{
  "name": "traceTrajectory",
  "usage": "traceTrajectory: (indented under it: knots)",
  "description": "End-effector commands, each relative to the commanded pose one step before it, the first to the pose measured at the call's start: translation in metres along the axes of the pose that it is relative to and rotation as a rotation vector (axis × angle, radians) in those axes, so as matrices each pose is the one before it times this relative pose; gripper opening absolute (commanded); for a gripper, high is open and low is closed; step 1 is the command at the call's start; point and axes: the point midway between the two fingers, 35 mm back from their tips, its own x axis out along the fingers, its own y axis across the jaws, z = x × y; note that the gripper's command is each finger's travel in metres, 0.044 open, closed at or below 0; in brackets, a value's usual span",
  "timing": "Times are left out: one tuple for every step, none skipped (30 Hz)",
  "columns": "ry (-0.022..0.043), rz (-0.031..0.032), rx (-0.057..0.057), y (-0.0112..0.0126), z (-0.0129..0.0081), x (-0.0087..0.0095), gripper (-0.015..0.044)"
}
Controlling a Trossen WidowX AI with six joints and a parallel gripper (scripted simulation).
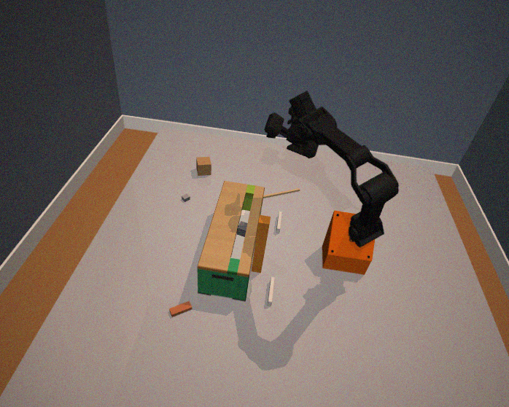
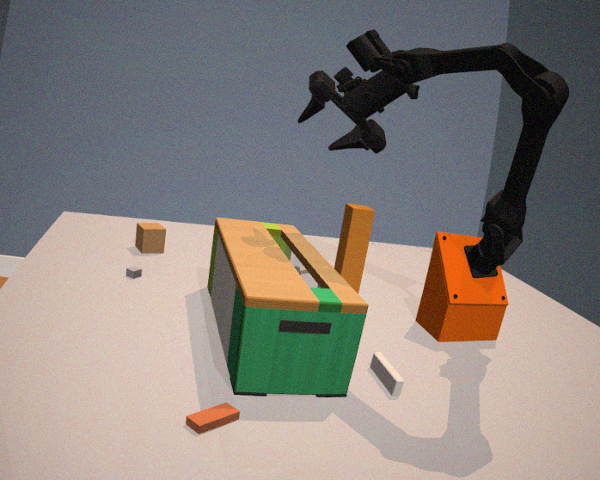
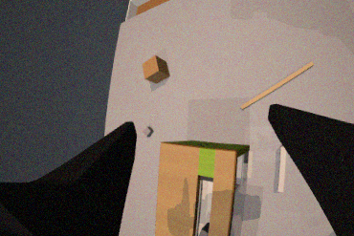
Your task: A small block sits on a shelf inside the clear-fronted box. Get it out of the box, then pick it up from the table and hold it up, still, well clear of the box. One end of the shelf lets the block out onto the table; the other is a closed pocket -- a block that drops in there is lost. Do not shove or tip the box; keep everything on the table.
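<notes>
The box [image 1: 222,232] [image 2: 259,268] [image 3: 175,213] has a tan top with a long slot and a green end face [image 2: 290,361]. The small dark grey block [image 1: 242,227] shows through the slot, on the white shelf about midway along it. In the wrist view it shows only as a dim grey patch in the slot. My gripper [image 1: 285,138] [image 2: 315,134] [image 3: 204,119] is open and empty. It hangs high above the table, past the far end of the box, pointing down toward it. A thin tan stick [image 1: 281,192] [image 3: 276,86] lies on the table by the box's far end.
An upright orange post [image 1: 260,243] [image 2: 354,245] stands against the box's right side. Two white bars [image 1: 279,220] [image 1: 270,289] [image 2: 386,372] lie right of it. A tan cube [image 1: 203,165] [image 2: 150,237], a tiny grey cube [image 1: 185,197] and a flat orange brick [image 1: 180,308] [image 2: 212,417] lie around. The arm stands on an orange pedestal [image 1: 346,249].
</notes>
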Motion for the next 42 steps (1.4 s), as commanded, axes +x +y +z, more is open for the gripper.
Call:
traceTrajectory:
  knots:
    - [0.11740,-0.02276,-0.0089,0.03622,-0.05085,0.00059,0.0400]
    - [0.02742,-0.00732,-0.0022,0.00863,-0.01386,0.00017,0.0400]
    - [0.02726,-0.00829,-0.0020,0.00813,-0.01427,0.00020,0.0400]
    - [0.02707,-0.00925,-0.0018,0.00761,-0.01466,0.00024,0.0400]
    - [0.02685,-0.01021,-0.0016,0.00707,-0.01503,0.00027,0.0400]
    - [0.02660,-0.01116,-0.0014,0.00651,-0.01537,0.00032,0.0400]
    - [0.02631,-0.01210,-0.0012,0.00593,-0.01569,0.00037,0.0400]
    - [0.02600,-0.01303,-0.0010,0.00533,-0.01598,0.00042,0.0400]
    - [0.02416,-0.01310,-0.0007,0.00445,-0.01529,0.00045,0.0400]
    - [0.02377,-0.01387,-0.0006,0.00388,-0.01546,0.00050,0.0400]
    - [0.02342,-0.01466,-0.0004,0.00331,-0.01565,0.00055,0.0400]
    - [0.02304,-0.01544,-0.0002,0.00272,-0.01581,0.00061,0.0400]
    - [0.02264,-0.01620,0.0000,0.00213,-0.01594,0.00067,0.0400]
    - [0.02258,-0.01913,0.0010,0.00119,-0.01562,0.00118,0.0400]
    - [0.02200,-0.02089,0.0013,0.00048,-0.01552,0.00150,0.0400]
    - [0.02137,-0.02158,0.0015,-0.00008,-0.01554,0.00156,0.0400]
    - [0.01913,-0.02051,0.0015,-0.00058,-0.01433,0.00151,0.0400]
    - [0.01540,-0.01739,0.0014,-0.00085,-0.01184,0.00131,0.0400]
    - [0.01940,-0.02154,0.0002,0.00033,-0.00694,0.00372,0.0400]
    - [0.02848,-0.03266,0.0010,0.00031,-0.01036,0.00570,0.0400]
    - [0.02428,-0.05873,0.0266,-0.00624,-0.01003,0.01050,0.0400]
    - [0.01970,-0.06524,0.0337,-0.00795,-0.00929,0.01157,0.0400]
    - [0.01349,-0.05330,0.0277,-0.00642,-0.00717,0.00941,0.0400]
    - [0.00702,-0.03211,0.0168,-0.00381,-0.00413,0.00568,0.0400]
    - [0.00216,-0.01072,0.0056,-0.00126,-0.00134,0.00191,0.0400]
    - [0.00000,0.00000,0.0000,0.00000,0.00000,0.00000,0.0400]
    - [0.00000,0.00000,0.0000,0.00000,0.00000,0.00000,0.0400]
    - [0.00000,0.00000,0.0000,0.00000,0.00000,0.00000,0.0400]
    - [0.00000,0.00000,0.0000,0.00000,0.00000,0.00000,0.0400]
    - [0.00000,0.00000,0.0000,0.00000,0.00000,0.00000,0.0400]
    - [0.00000,0.00000,0.0000,0.00000,0.00000,0.00000,0.0400]
    - [-0.00007,0.00001,0.0000,0.00005,0.00027,0.00001,0.0400]
    - [-0.00013,0.00002,0.0000,0.00010,0.00054,0.00001,0.0400]
    - [-0.00020,0.00003,0.0000,0.00015,0.00081,0.00002,0.0400]
    - [-0.00026,0.00004,0.0000,0.00020,0.00108,0.00002,0.0400]
    - [-0.00032,0.00005,0.0000,0.00025,0.00134,0.00003,0.0400]
    - [-0.00036,0.00006,0.0000,0.00028,0.00154,0.00003,0.0400]
    - [-0.00037,0.00006,0.0000,0.00029,0.00162,0.00003,0.0400]
    - [-0.00037,0.00005,0.0000,0.00028,0.00163,0.00003,0.0400]
    - [-0.00036,0.00005,0.0000,0.00028,0.00165,0.00004,0.0400]
    - [-0.00036,0.00005,0.0000,0.00027,0.00165,0.00004,0.0400]
    - [-0.00035,0.00005,0.0000,0.00026,0.00165,0.00004,0.0400]
